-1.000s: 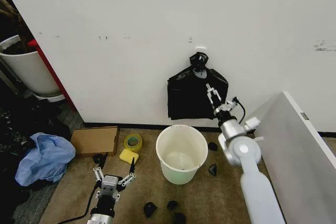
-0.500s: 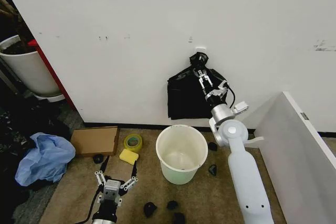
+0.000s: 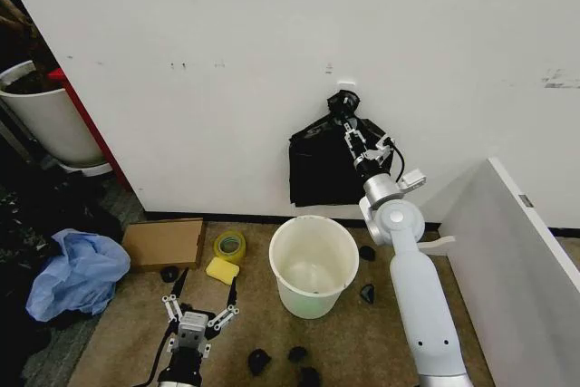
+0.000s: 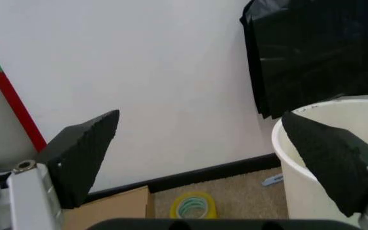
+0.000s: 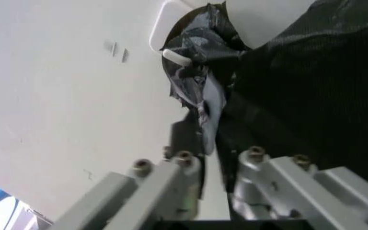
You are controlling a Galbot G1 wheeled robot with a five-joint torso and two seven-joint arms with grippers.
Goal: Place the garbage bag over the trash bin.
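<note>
**Black bag bundle now under the right jaws, bin waiting below**

Head view: black plastic hangs on the far wall as a flat bag bundle [image 3: 324,169] with a knotted top on a white hook. Over the last second the right gripper [image 3: 352,136] has climbed from the bundle's lower right to just under the knot, its jaws narrow against the plastic. I judge this the pick-up of a garbage bag from the bundle, so covering the bin has not begun. The trash bin [image 3: 314,265], a white bucket, stands open on the carpet directly below the bundle. The left gripper [image 3: 198,307] rests low at near left with jaws spread wide, holding nothing. Around it lie a yellow sponge [image 3: 221,269], a tape roll [image 3: 229,246], a flat cardboard piece [image 3: 164,242] and a light blue plastic heap [image 3: 78,274]; none blocks the bin.

Left wrist view: wide-open pads frame the wall, the bin rim [image 4: 280,143] and the bundle's lower part [image 4: 318,52].

Right wrist view: the jaws sit close together around a fold of black plastic just below the knot [image 5: 197,45]; whether they pinch one bag or several is unclear.
</note>
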